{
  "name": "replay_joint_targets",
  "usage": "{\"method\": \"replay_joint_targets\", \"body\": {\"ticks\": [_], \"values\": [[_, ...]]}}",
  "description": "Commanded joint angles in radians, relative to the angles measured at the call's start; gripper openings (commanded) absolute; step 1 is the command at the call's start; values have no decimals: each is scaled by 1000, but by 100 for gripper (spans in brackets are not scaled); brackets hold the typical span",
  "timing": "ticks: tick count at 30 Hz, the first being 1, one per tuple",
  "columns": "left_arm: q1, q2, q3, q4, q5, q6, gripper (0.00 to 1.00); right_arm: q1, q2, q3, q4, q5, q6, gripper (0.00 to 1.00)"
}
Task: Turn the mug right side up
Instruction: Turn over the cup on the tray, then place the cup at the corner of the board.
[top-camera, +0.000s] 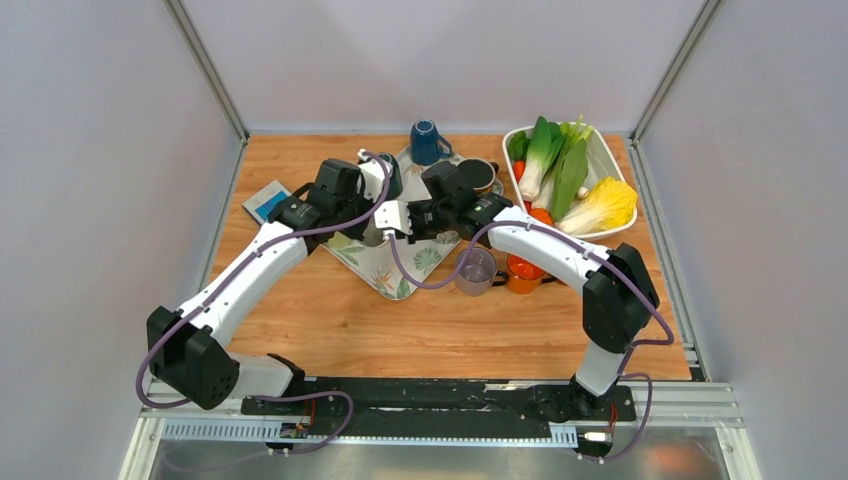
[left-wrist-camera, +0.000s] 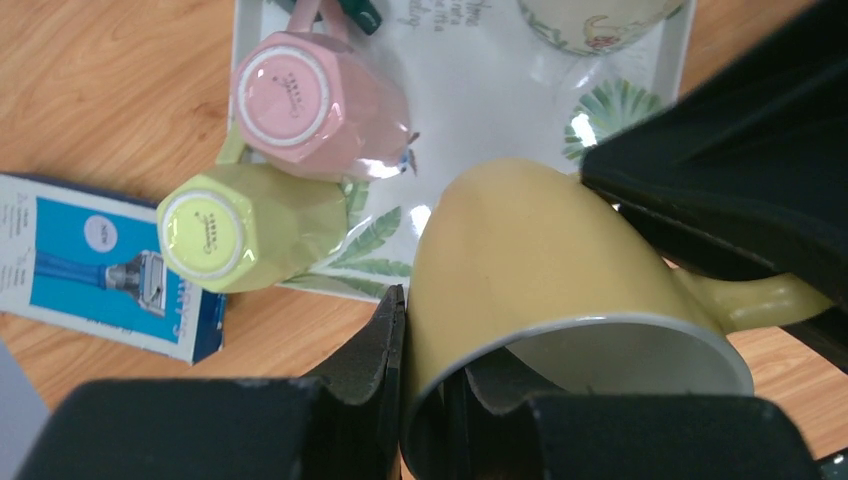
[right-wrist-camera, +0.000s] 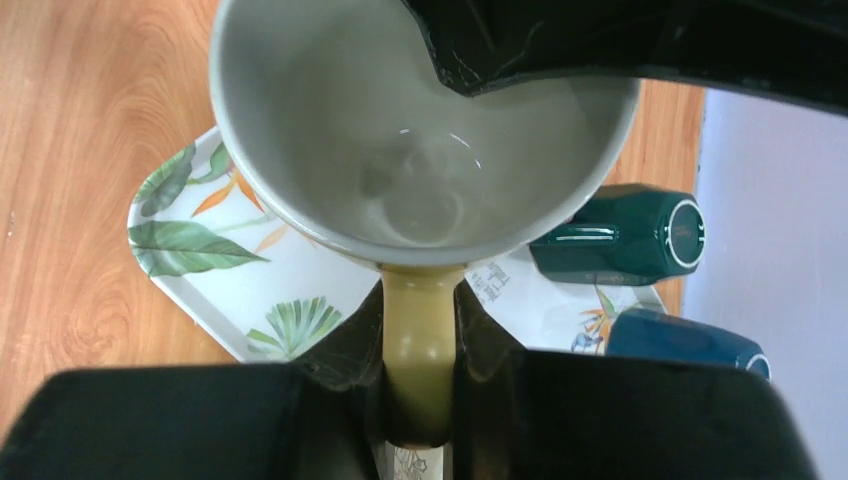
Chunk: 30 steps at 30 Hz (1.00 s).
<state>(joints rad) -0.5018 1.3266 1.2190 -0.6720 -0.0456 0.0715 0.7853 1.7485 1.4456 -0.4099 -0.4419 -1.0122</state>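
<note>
Midway, the yellow mug (left-wrist-camera: 540, 260) hangs tilted over the tray (right-wrist-camera: 200, 250), not yet upright, left end effector (left-wrist-camera: 435, 365) pinching its rim, right end effector (right-wrist-camera: 420, 340) clamped on its handle.

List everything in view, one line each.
tray: 1, leaf-printed white, centre
yellow mug: 1, yellow, held above tray
pink mug: 1, pink, inverted on tray
lime mug: 1, yellow-green, inverted, tray edge
teal mug: 1, teal, tray's far side
blue mug: 1, blue, inverted, far tray corner
dark mug: 1, dark, tray's far right
orange mug: 1, orange, right of tray
tumbler: 1, clear, beside orange mug
basket: 1, white, far right, holding vegetables
razor box: 1, blue, left of tray
left gripper: 1, black, fingers on mug rim
right gripper: 1, black, fingers on mug handle
</note>
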Motion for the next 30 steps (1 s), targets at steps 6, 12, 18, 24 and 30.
{"method": "replay_joint_targets", "body": {"ticks": [6,12,18,24,30], "values": [[75,-27,101,45,224,-54,49,4,-8,-5,24,24,-10,0],[133,-65,105,14,356,-30,62,-29,-17,-22,49,20,63,0],[169,-215,-5,152,387,-62,71,-86,-61,0,49,-65,155,0],[170,-367,-181,496,300,-77,75,-250,-152,22,49,-195,419,0],[166,-300,-184,584,439,-17,76,-534,-353,-80,40,-193,556,0]]}}
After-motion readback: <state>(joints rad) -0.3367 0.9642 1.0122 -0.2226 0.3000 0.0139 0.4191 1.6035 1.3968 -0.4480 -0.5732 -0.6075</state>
